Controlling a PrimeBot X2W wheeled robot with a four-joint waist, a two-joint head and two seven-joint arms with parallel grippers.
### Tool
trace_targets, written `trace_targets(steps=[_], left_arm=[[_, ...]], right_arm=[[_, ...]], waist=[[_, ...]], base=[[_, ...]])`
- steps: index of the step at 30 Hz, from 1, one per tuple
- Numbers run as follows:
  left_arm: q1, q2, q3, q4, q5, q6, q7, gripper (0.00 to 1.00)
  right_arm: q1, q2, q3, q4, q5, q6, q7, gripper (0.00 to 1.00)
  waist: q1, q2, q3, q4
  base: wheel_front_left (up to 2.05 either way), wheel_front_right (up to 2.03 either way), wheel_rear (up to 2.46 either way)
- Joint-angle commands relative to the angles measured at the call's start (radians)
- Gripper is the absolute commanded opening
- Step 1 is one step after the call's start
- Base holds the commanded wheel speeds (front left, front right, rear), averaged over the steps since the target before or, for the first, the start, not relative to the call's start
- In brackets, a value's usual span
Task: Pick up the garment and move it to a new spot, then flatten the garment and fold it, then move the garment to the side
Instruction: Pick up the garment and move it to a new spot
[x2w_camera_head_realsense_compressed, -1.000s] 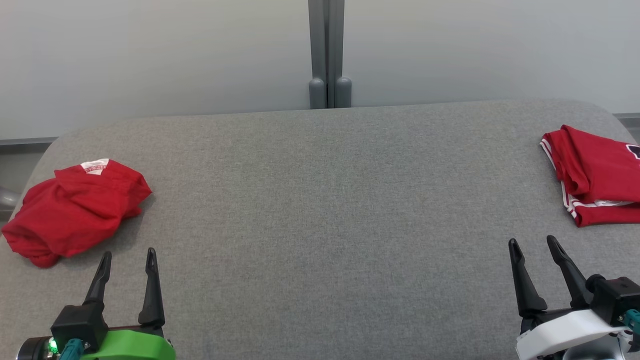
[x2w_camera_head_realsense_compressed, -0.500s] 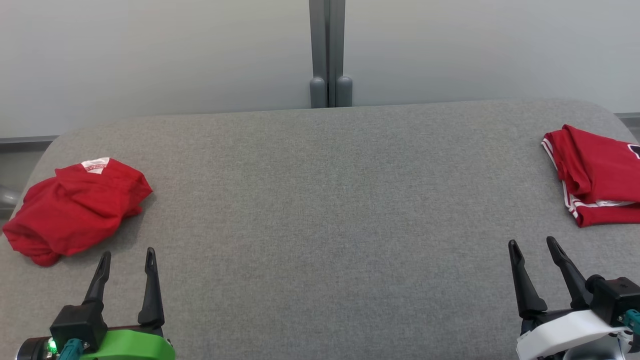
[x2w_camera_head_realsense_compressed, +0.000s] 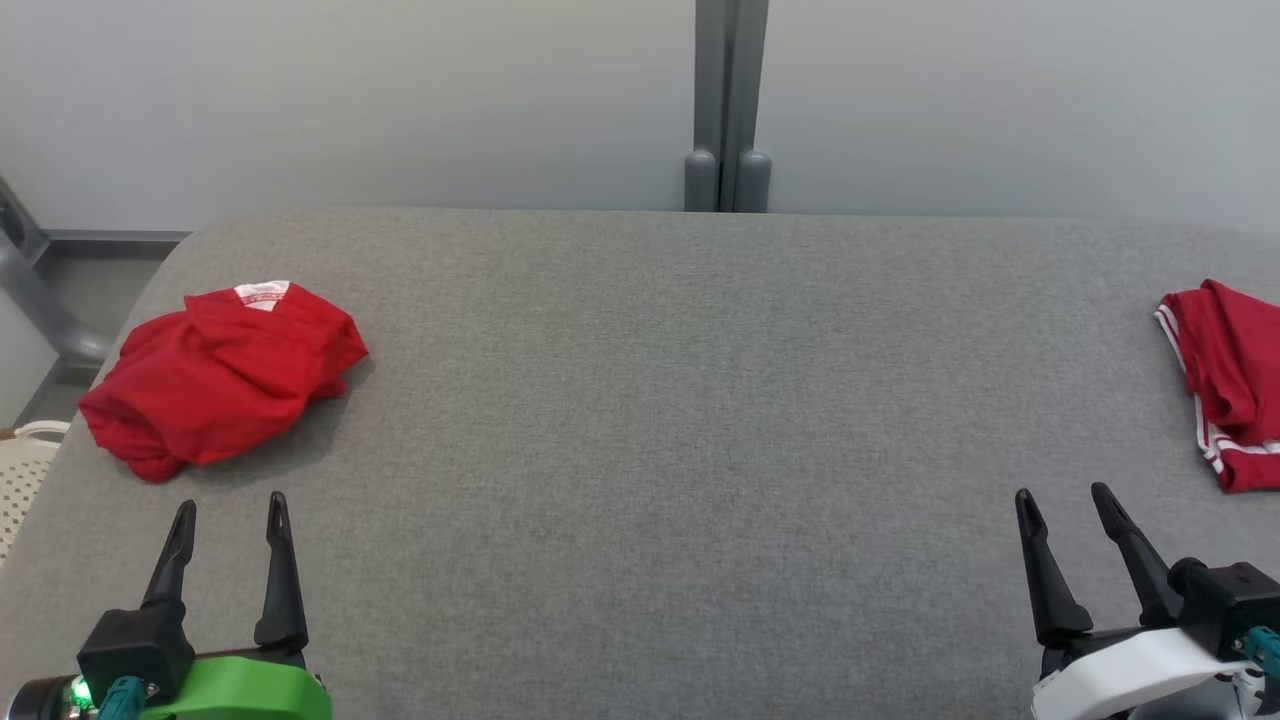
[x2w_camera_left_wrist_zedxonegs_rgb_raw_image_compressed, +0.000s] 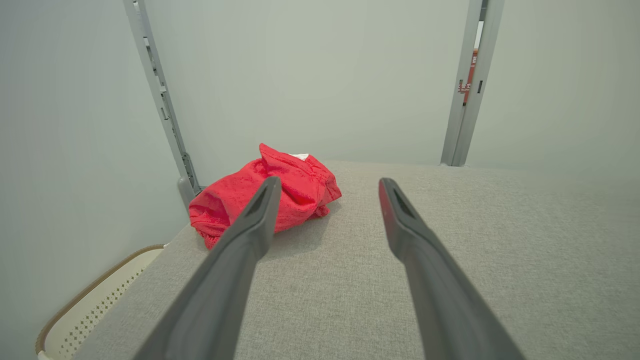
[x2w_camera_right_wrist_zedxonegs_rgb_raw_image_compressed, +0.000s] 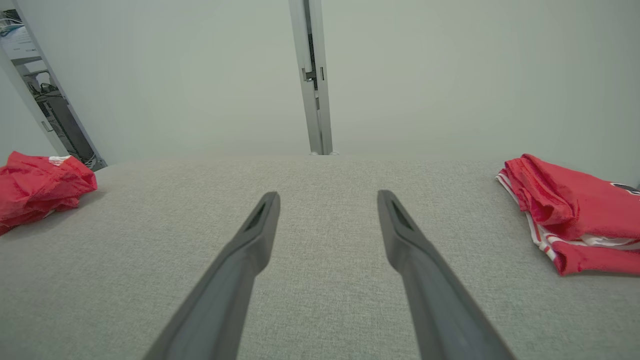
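Sitting bunched up on the left side of the grey table (x2w_camera_head_realsense_compressed: 650, 400), the crumpled red garment (x2w_camera_head_realsense_compressed: 220, 375) has its long axis on a diagonal, near-left to far-right. There's a white label (x2w_camera_head_realsense_compressed: 262, 294) on its far edge, with red writing way too small to read. It's just ahead of the left gripper (x2w_camera_head_realsense_compressed: 231, 502), not touching. The fingers are spread apart and empty, same for the right gripper (x2w_camera_head_realsense_compressed: 1061, 492). A folded red garment (x2w_camera_head_realsense_compressed: 1230, 380) lies far right.

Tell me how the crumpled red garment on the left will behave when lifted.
The crumpled red garment looks soft and bunched, so it will likely droop and unfurl when pinched. Thin cloth, probably light. The woven table cover may make it drag.
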Motion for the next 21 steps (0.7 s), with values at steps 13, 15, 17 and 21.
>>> trace_targets(steps=[13,15,17,21], left_arm=[[0.033,0.023,0.004,-0.023,-0.003,0.02,0.014,1.0],[0.032,0.024,0.003,-0.029,-0.003,0.023,0.015,1.0],[0.035,0.027,0.007,-0.031,-0.007,0.025,0.015,1.0],[0.041,0.026,0.011,-0.039,-0.011,0.032,0.014,1.0]], right_arm=[[0.013,0.005,-0.003,0.01,0.003,-0.002,-0.007,1.0],[0.014,0.006,-0.005,0.011,0.004,-0.002,-0.008,1.0],[0.014,0.008,-0.002,0.01,0.002,-0.002,-0.007,1.0],[0.009,0.005,0.0,0.01,0.004,-0.002,-0.008,1.0]], waist=[[0.0,0.0,0.007,0.195],[0.0,0.0,0.012,0.222],[0.0,0.0,0.015,0.247],[0.0,0.0,0.022,0.288]], base=[[0.0,0.0,0.0],[0.0,0.0,0.0],[0.0,0.0,0.0],[0.0,0.0,0.0]])
